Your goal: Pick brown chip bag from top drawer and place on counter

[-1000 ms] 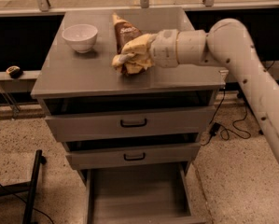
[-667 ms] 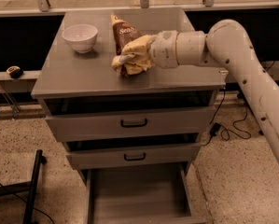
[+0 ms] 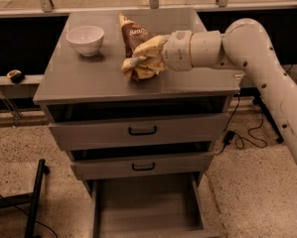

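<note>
1. Task item: the brown chip bag (image 3: 132,36) lies on the grey worktop (image 3: 88,78), right of centre. Its narrow end points to the rear edge and its near end is under the tool. It is out of the top drawer (image 3: 138,130).
2. Tool: the tool (image 3: 140,64) sits at the bag's near end, low over the worktop, and covers that end. The white arm (image 3: 267,68) reaches in from the right. I cannot tell whether the tool is spread or is pinching the bag.
3. Other items: a white bowl (image 3: 85,38) stands at the left rear of the worktop, near the bag but apart from it. The bottom drawer (image 3: 148,207) is pulled well out.
4. Step in hand, as judged: the placing stage, at or near set-down. The bag looks to be resting on the surface, though contact under the tool cannot be confirmed.
5. Next move, as judged: open the tool wide to release the bag, then withdraw the tool to the right, off the bag.
6. Risk, as judged: a sideways withdrawal could drag the light foil bag across the surface. Movement to the left could bring it against the bowl.
</note>
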`<state>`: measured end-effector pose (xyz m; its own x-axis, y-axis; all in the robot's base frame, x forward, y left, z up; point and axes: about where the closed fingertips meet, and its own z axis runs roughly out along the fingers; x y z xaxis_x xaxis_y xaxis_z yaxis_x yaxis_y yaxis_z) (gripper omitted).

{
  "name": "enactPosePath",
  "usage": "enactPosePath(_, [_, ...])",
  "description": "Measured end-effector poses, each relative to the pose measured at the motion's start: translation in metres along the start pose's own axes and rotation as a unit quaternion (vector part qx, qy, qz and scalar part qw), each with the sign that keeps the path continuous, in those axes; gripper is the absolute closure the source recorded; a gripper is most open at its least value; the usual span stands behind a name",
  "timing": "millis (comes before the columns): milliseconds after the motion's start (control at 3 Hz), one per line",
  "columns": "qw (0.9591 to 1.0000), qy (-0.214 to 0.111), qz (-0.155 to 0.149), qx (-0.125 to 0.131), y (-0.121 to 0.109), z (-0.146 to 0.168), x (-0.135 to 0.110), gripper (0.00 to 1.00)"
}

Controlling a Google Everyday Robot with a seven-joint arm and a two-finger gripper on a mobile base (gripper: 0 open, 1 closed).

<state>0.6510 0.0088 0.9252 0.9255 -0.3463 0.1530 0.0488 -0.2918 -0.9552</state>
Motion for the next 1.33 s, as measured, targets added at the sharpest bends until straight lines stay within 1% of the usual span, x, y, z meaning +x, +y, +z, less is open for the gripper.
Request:
enactPosePath(333, [0.9994,0.029,0.014,0.016,-0.013,-0.026,0.008,0.14])
enactPosePath(667, [0.9982,0.052,0.021,0.021,-0.022,-0.047,0.011,0.0])
enactPosePath(1000, [0.9973,0.065,0.026,0.022,-0.025,-0.058,0.012,0.0])
enactPosePath(1333, [0.9955,0.088,0.025,0.021,-0.032,-0.081,0.008,0.0])
